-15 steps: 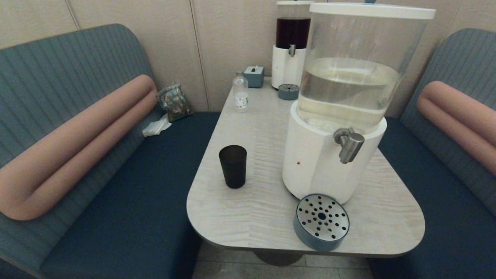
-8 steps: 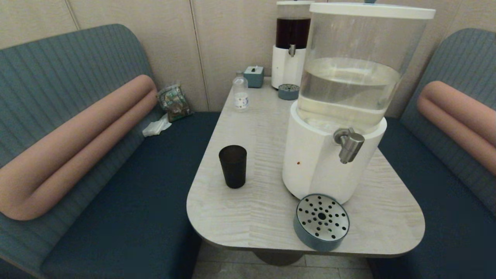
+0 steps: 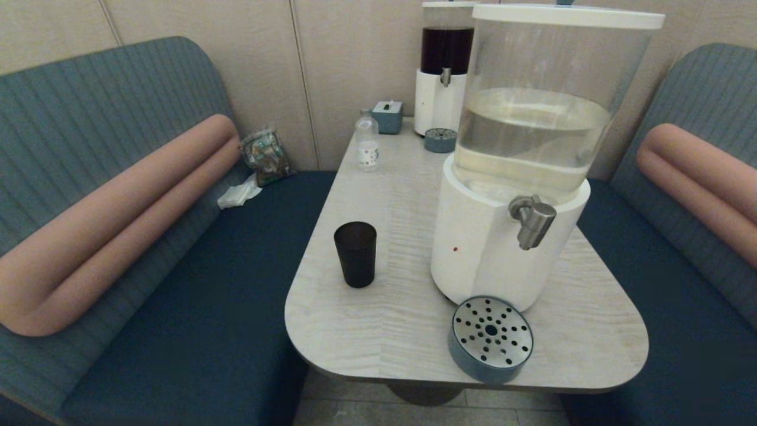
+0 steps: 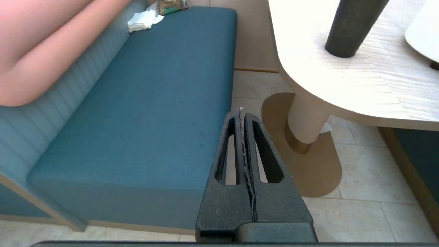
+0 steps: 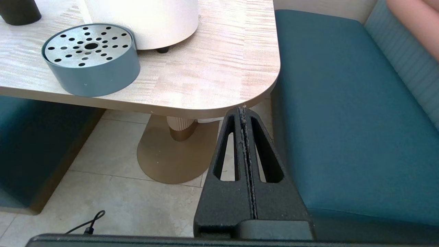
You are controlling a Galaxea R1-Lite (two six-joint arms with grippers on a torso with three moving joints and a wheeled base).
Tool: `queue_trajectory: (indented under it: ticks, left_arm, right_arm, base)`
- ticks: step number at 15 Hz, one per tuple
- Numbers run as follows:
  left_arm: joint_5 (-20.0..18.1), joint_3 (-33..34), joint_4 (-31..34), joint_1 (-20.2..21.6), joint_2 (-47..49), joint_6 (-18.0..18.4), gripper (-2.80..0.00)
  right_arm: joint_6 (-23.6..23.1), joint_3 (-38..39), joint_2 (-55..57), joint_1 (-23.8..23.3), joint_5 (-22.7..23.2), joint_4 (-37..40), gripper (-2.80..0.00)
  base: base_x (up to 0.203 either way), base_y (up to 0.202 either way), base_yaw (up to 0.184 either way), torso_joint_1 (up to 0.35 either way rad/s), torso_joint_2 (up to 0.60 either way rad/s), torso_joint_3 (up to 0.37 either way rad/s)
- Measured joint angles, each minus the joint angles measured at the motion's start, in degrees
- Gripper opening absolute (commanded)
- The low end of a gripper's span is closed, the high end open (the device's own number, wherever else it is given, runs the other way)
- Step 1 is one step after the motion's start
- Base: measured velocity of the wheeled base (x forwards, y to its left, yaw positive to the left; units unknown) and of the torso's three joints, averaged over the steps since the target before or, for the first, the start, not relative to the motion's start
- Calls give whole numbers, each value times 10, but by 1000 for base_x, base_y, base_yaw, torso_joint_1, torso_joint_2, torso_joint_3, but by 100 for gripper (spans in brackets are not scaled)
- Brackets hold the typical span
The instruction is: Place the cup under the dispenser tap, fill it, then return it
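Observation:
The dark tapered cup [image 3: 355, 254] stands upright on the table's left side, well left of the big white-based dispenser [image 3: 502, 248]; its lower part also shows in the left wrist view as the cup [image 4: 349, 27]. The steel dispenser tap [image 3: 532, 221] juts out above a round perforated drip tray [image 3: 490, 339]. Neither arm appears in the head view. My left gripper [image 4: 241, 111] hangs shut and empty below table height, near the left bench. My right gripper [image 5: 242, 109] is shut and empty, low beside the table's near right corner.
A smaller dark-liquid dispenser [image 3: 445, 77] with its own drip tray [image 3: 440, 140], a clear bottle [image 3: 367, 142] and a small blue box [image 3: 388, 116] stand at the table's far end. Blue benches flank the table [image 3: 378, 331]; a bag [image 3: 266, 155] lies on the left bench.

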Motion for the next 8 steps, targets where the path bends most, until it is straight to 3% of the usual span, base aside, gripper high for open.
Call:
queue_trajectory:
  ticks: [8]
  left_arm:
    - [0, 0, 0, 0, 0, -1, -280]
  right_arm:
    - [0, -1, 0, 0, 0, 0, -280]
  base:
    - [0, 0, 0, 0, 0, 0]
